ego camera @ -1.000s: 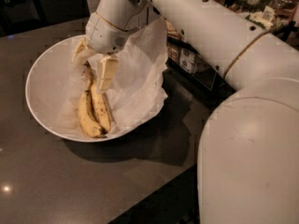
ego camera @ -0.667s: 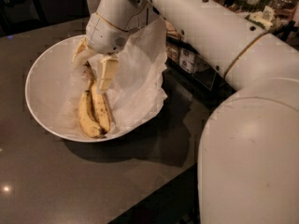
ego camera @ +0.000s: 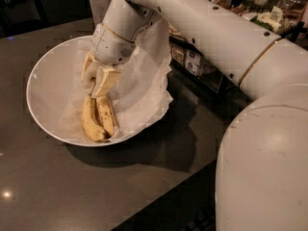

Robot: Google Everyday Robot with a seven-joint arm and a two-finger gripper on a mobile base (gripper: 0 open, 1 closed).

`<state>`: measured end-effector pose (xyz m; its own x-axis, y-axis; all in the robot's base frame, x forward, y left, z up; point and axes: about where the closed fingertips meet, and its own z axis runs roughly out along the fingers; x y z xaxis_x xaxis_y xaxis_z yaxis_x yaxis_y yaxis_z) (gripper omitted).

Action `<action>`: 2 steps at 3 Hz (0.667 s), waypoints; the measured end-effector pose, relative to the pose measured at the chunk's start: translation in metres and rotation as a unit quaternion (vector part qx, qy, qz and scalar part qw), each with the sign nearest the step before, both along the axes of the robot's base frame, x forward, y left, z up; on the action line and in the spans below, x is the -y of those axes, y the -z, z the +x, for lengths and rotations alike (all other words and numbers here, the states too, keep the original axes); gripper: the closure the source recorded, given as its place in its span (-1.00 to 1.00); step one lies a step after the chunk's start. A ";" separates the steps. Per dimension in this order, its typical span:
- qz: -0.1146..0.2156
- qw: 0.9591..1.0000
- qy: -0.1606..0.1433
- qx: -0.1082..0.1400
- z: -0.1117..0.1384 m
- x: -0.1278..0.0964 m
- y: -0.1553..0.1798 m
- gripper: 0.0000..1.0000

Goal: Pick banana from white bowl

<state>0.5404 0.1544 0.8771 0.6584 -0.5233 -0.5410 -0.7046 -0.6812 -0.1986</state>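
The banana (ego camera: 97, 120), a speckled yellow pair joined at one stem, lies in the white bowl (ego camera: 40, 70) on its crinkled paper lining (ego camera: 142, 83), stem end pointing up and away. My gripper (ego camera: 96, 81) reaches down into the bowl from above. Its two pale fingers (ego camera: 107, 79) are part open around the stem end of the banana, which is hidden between them. The rest of the banana still rests on the paper.
The bowl stands on a dark countertop (ego camera: 57, 191). My white arm (ego camera: 231, 37) crosses the upper right and its large body (ego camera: 264, 167) fills the lower right. A rack of packets (ego camera: 192, 61) stands behind the bowl.
The gripper has come down a little onto the banana's stem end and its fingers have drawn closer together over the dark stem. The banana and bowl have hardly moved.
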 end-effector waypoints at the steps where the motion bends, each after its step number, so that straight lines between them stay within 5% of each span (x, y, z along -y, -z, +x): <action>1: 0.000 1.000 0.001 -0.008 -0.003 0.001 0.006 0.14; 2: 0.000 1.000 0.001 -0.008 -0.003 0.002 0.006 0.06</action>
